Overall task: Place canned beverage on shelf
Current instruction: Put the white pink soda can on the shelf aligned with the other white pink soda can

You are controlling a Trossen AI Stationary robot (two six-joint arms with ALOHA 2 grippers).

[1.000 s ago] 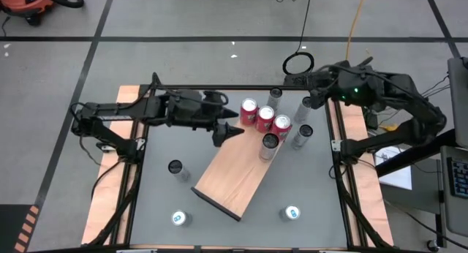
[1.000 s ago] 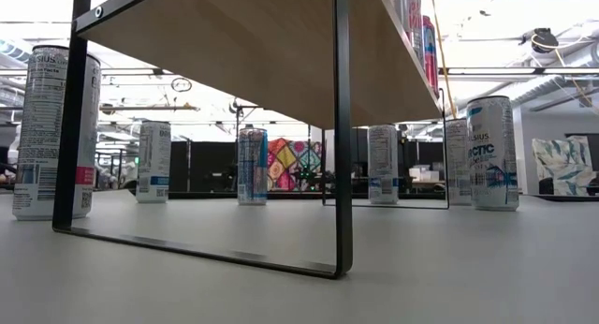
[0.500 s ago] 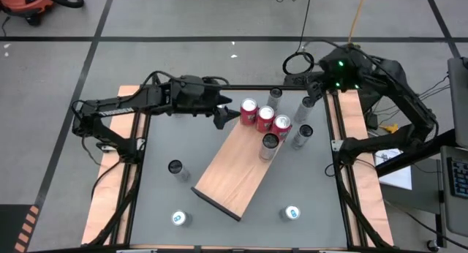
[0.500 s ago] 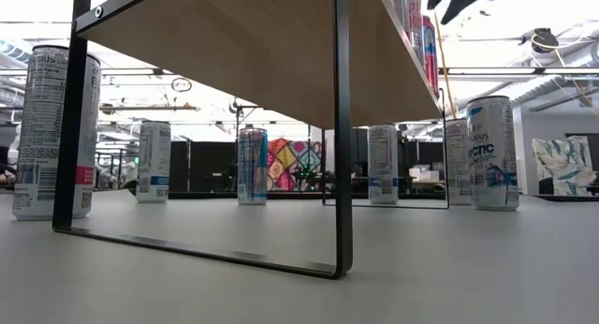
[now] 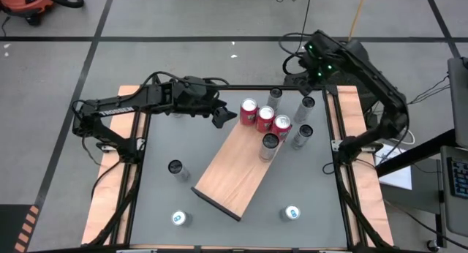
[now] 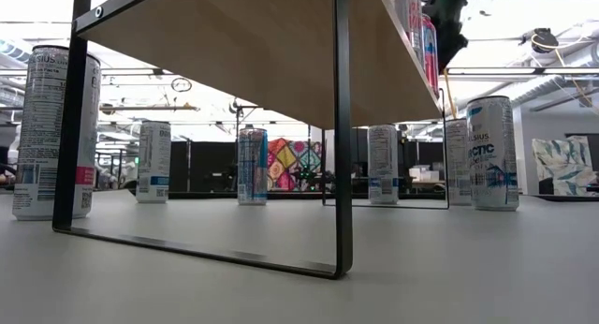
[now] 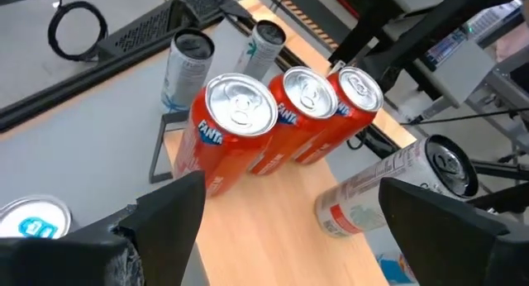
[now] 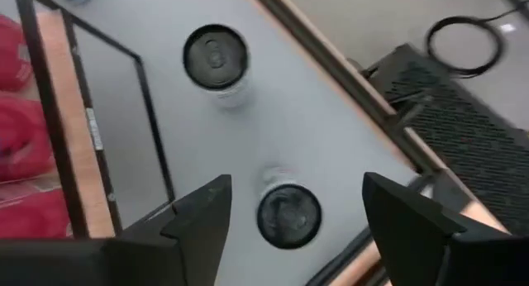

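Three red cans [image 5: 263,118] are crowding the shelf [image 5: 232,169] far end; left gripper [image 5: 224,118], jaws open and empty, is sitting just beside them, risking a knock-over. Right gripper [image 8: 285,228] is hovering open-jawed over worktop cans.

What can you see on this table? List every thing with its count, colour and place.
shelf: one, light-brown wood with black end strips, slantwise mid-table.
red cans: three, red with silver tops, in a row at the shelf's far end.
silver can: one, dark top, on the shelf by its right edge.
dark-topped cans: four, silver, on the table; three far right, one left of the shelf.
blue-topped cans: three, two at the near edge of the table, one on each side, and one far left under the left tool.
table: one, grey.
left tool: one, black, open and empty, beside the red cans.
right tool: one, black, open and empty, above the far-right cans.
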